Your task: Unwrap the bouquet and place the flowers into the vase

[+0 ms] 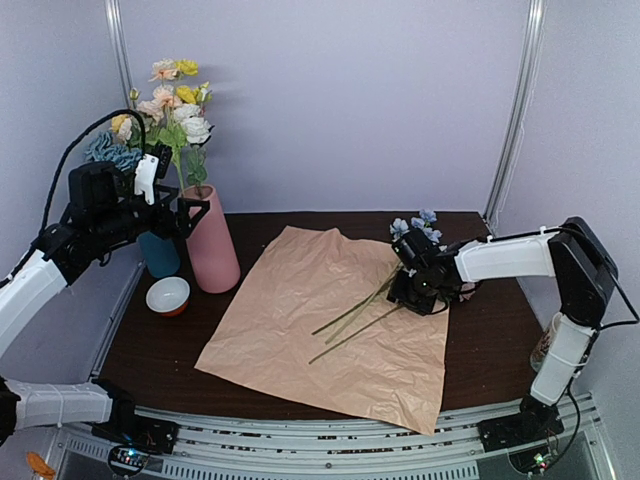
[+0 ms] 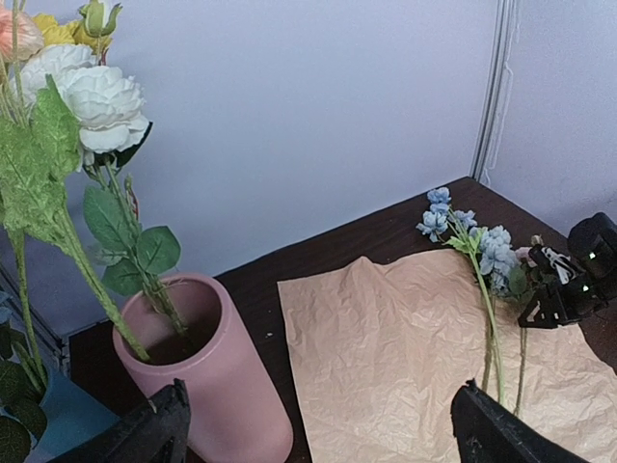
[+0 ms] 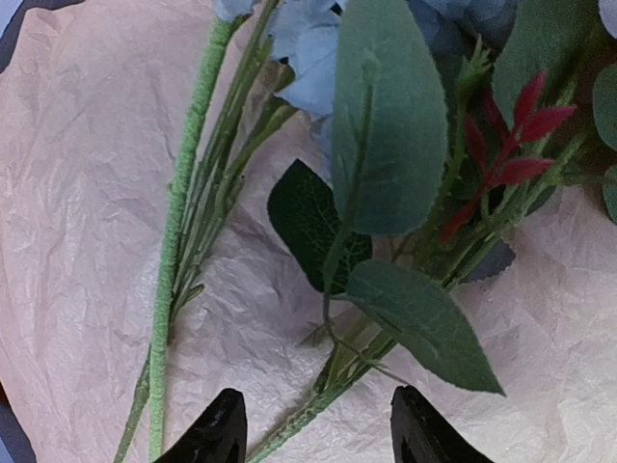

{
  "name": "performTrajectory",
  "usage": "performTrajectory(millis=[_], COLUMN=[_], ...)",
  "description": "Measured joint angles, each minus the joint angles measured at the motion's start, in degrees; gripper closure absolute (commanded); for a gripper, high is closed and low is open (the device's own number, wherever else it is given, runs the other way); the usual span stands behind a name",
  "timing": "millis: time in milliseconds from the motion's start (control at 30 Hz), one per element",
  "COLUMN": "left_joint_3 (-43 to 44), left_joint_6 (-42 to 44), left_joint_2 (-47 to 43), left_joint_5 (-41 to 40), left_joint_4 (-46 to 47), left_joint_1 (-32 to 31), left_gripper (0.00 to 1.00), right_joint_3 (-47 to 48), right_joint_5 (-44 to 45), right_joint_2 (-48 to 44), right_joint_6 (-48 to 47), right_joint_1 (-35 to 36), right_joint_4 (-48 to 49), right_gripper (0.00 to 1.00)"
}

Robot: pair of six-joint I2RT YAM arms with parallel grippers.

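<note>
Leaves and green stems are lying right in front of my right gripper. Its two fingers are standing apart, straddling one thin stem and pinching nothing yet.

Going from the biggest thing down, one sheet of paper is lying opened and nearly flat under that gripper, spreading away towards my left. I am judging the unwrapping as done.

One pink vase is standing just below and beside my left gripper, whose fingers are spread wide and holding nothing. From that wrist I am counting at least two stems going down into its mouth, with white and peach blooms rising above my fingers. Part of the placing is looking done too.

What is remaining is the bunch at my right fingers. I am counting three long stems running out across the paper away from my fingertips. One cluster of light blue flowers is sitting just behind the gripper, with a sprig of red buds among the leaves. By my reckoning these are waiting to be lifted and carried to the vase, which is standing well apart from my right fingers.

Among the smaller things, one teal vase is standing below my left fingers on their outer side. One small bowl is sitting just in front of it, nearer my base.
</note>
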Motion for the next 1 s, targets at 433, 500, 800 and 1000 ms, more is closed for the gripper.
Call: performTrajectory(millis=[433, 500, 800, 1000], left_joint_3=[-0.1, -0.1, -0.2, -0.2], left_joint_6=[0.0, 0.0, 0.0, 0.1], left_joint_2=[-0.2, -0.2, -0.2, -0.1], left_joint_5=[0.4, 0.4, 0.4, 0.4], left_joint_4=[0.0, 0.0, 0.0, 0.0], left_joint_1=[0.0, 0.0, 0.0, 0.0], left_gripper=[0.03, 0.03, 0.03, 0.02], right_joint_3=[-0.5, -0.5, -2.5, -2.6], right_joint_5=[-0.1, 0.0, 1.5, 6.2], right_joint_2=[3.9, 4.3, 1.3, -8.3], right_joint_6=[2.5, 3.4, 4.4, 2.1], right_joint_1=[0.0, -0.1, -1.4, -2.6], right_joint_4=[2.7, 3.3, 4.2, 2.6], right_gripper=[0.91, 0.96, 1.00, 1.00])
